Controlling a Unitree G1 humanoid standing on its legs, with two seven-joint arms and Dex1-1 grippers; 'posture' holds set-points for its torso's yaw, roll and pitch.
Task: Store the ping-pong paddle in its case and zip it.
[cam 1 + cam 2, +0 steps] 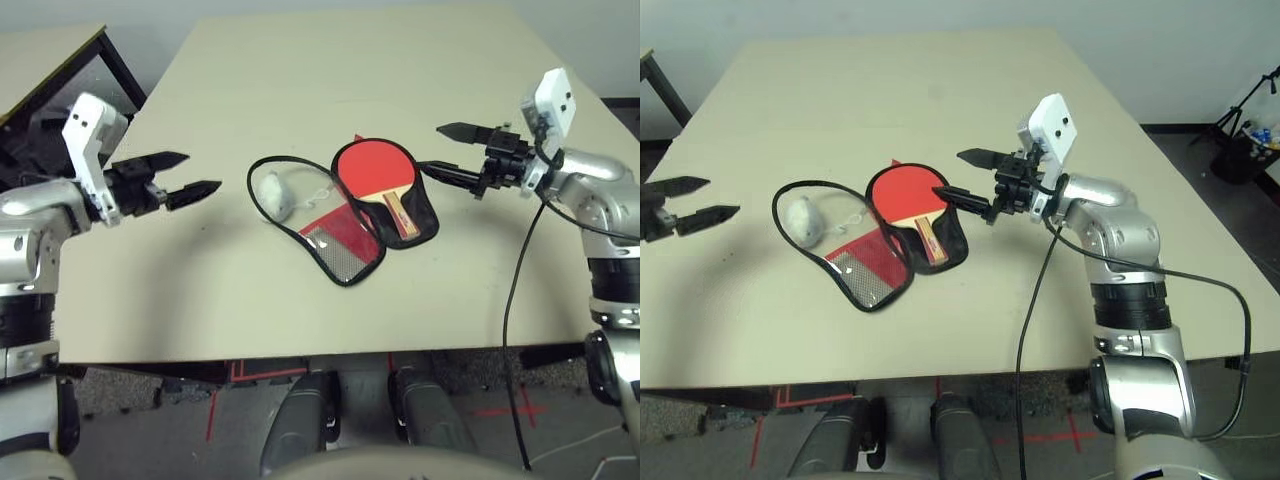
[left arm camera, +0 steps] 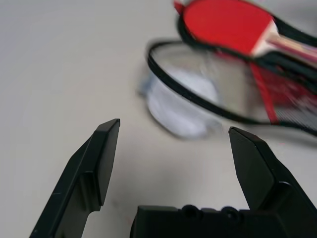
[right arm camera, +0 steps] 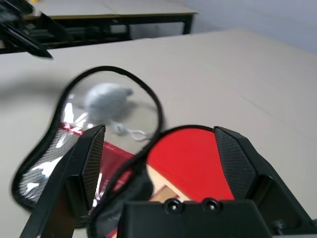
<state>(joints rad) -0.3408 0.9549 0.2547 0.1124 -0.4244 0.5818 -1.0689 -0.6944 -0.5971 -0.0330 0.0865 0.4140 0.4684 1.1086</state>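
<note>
Ping-pong paddle (image 1: 375, 168) lies face up in the case (image 1: 352, 215), which sits unzipped and spread flat mid-table, a white fluffy ball (image 1: 272, 192) resting under its open flap. Both the left gripper (image 1: 188, 177) and right gripper (image 1: 440, 150) hover off to either side, jaws wide apart and empty. Folding the flap over squarely looks the next need. The table (image 1: 200, 300) offers open room all round, edges well away.

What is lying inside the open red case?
The round red ping-pong paddle rests on one black-lined half of the open red fabric case. A white fluffy ball shows through the other half's clear window. The lining under the paddle is hidden.
</note>
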